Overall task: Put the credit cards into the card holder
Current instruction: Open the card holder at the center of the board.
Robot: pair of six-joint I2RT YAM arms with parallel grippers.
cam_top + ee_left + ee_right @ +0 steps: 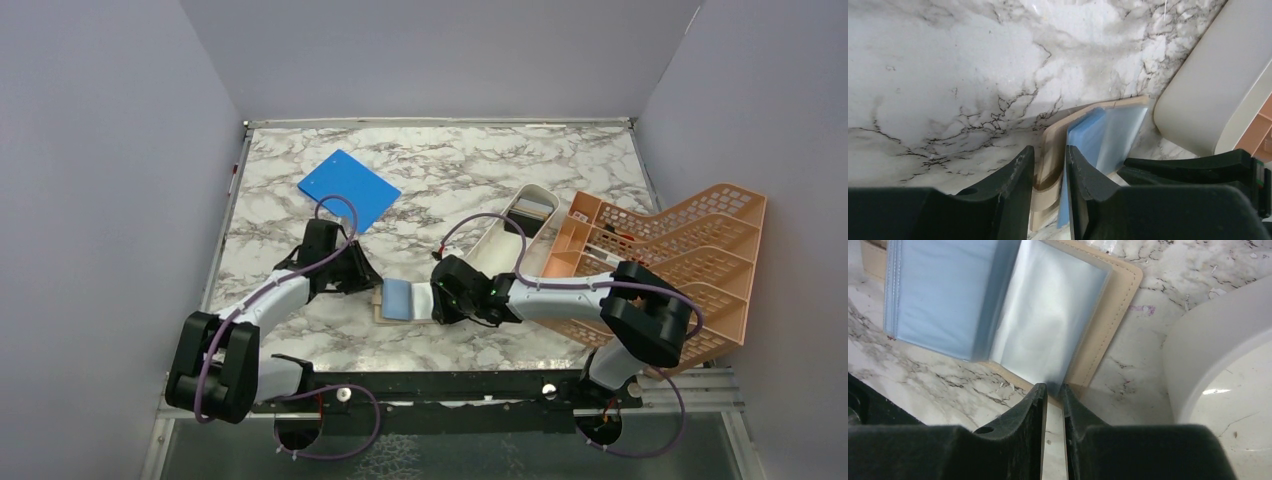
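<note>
Tan-beige bifold card holder [1099,335] lies open on marble counter [450,170], between both pincers, long axis left to right. Left pincer [1049,172] narrow, astride tan cover edge – seems clamped on it. Right pincer [1053,399] almost closed, seems pinching corner of clear plastic sleeve [1048,325]. Light blue panel is stacked plastic sleeves. Cards, I judge, in long white oblong tray [1213,325] just beside holder – right arm nearer, but busy; orange lattice rack [700,250] beyond

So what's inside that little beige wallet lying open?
The wallet holds clear plastic sleeves. One side's stack looks light blue; the other looks empty. Anything beneath the sleeves is covered.
</note>
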